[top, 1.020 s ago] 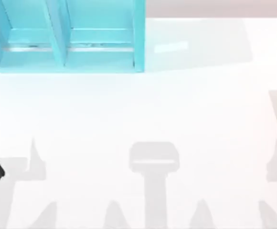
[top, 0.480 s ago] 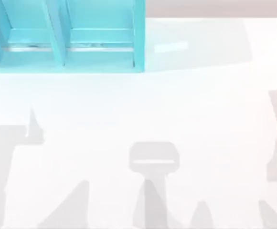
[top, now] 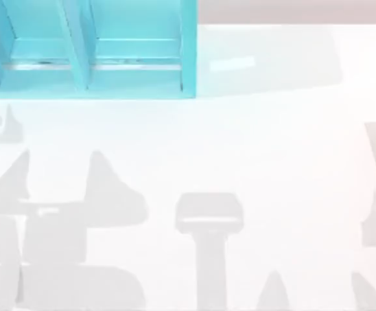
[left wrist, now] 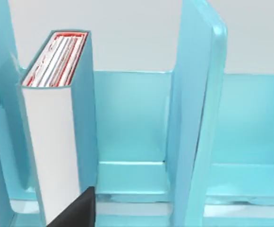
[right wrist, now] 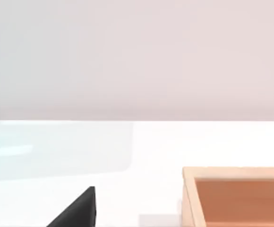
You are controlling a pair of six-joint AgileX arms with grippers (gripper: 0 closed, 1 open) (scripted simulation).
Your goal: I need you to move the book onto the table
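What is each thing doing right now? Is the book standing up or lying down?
book: standing upright in a shelf compartment, not yet on the table.
turquoise shelf: standing at the table's back left, compartments open to the front.
table: bare white top with arm shadows.
wooden box: resting on the table, open-topped.

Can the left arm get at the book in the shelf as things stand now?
Probably yes. In the left wrist view the book stands upright in a compartment of the turquoise shelf, spine facing the camera, with nothing in front of it and open space beside it.

teal-grey book (left wrist: pixel 56 142), turquoise shelf (top: pixel 136 65), white table (top: pixel 272 162).
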